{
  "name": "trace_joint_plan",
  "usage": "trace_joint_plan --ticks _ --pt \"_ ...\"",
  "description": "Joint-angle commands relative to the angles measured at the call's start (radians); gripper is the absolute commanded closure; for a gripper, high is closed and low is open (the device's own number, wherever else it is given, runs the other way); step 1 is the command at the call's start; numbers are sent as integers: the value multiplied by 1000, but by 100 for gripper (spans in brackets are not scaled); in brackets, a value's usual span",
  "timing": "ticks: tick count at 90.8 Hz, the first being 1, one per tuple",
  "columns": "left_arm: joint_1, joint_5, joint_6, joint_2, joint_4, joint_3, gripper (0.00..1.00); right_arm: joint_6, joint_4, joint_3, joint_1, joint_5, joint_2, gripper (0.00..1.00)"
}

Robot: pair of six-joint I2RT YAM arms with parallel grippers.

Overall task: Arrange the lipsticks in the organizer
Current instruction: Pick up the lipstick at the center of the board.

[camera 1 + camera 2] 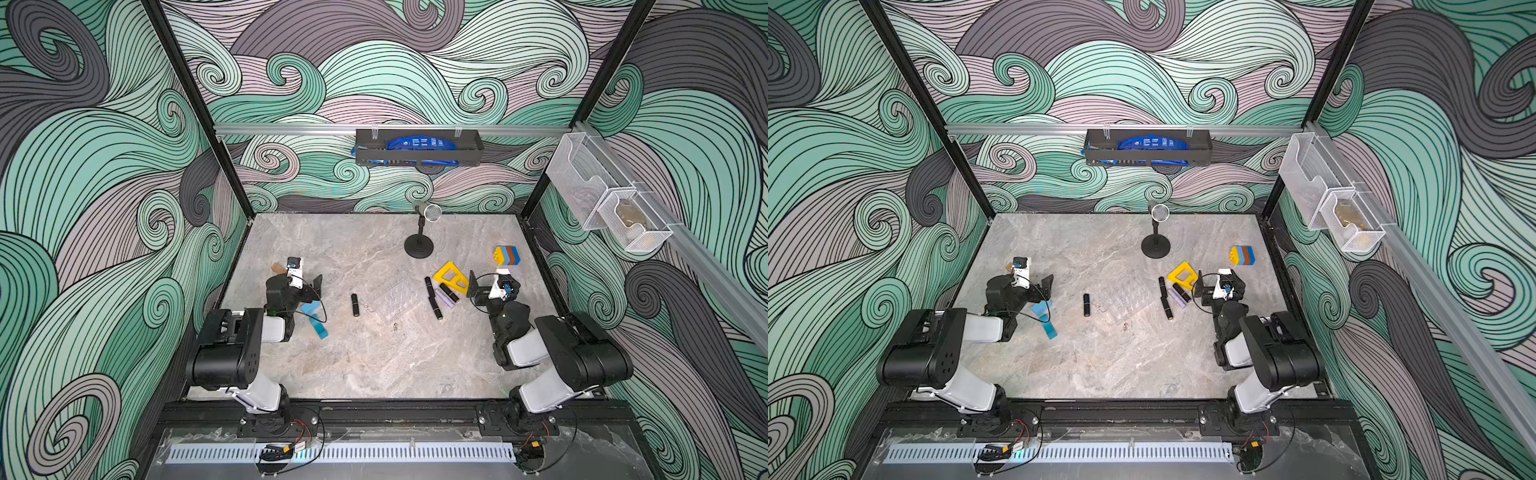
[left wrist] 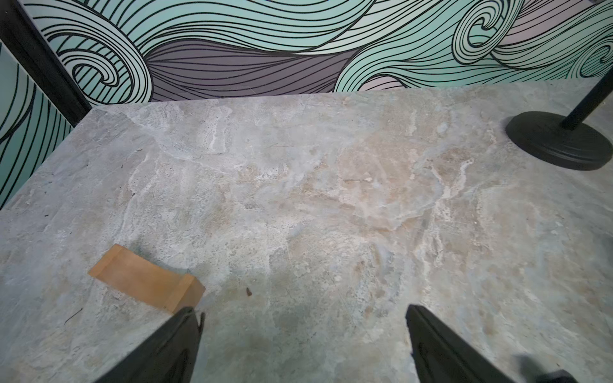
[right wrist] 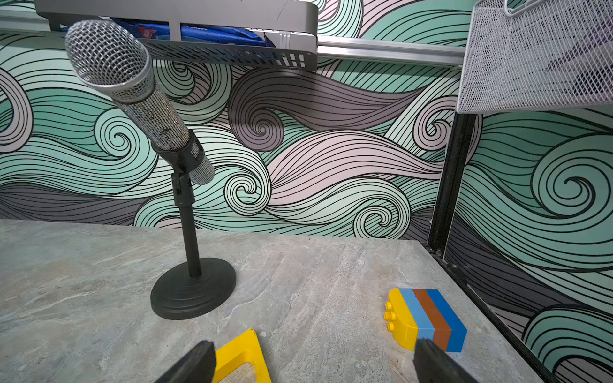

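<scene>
Five lipsticks (image 1: 444, 298), it seems, flank the clear organizer (image 1: 390, 297) mid-frame; left tool (image 2: 302, 310) and right tool (image 3: 313, 345) spread apart.

The marbled grey table (image 1: 374, 365) carries the clear organizer (image 1: 390, 297) lying flat near its middle. Just beside the organizer, toward the left arm, lies 1 lone black lipstick (image 1: 355, 304). Close on its opposite side lie 3 black lipsticks (image 1: 435, 309) and 1 lilac lipstick (image 1: 444, 298), with a yellow triangular frame (image 1: 451, 275) just past them. Farther from the organizer are a microphone stand (image 1: 419, 247) behind it, a striped brick stack (image 1: 507, 255) beyond the frame, and blue blocks (image 1: 313, 318) and a wooden block (image 1: 279, 268) past the lone lipstick.
</scene>
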Motion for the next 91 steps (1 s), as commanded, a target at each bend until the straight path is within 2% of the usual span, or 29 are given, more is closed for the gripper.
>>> trace_joint_plan --ticks 1,81,91 --pt "5 -21 -12 4 14 10 1 -6 19 0 5 -9 6 1" --pt "4 -18 -11 8 19 12 1 -7 14 4 6 -10 7 1" --pt "11 -6 -12 8 21 9 1 -4 -9 12 -9 -45 3 1"
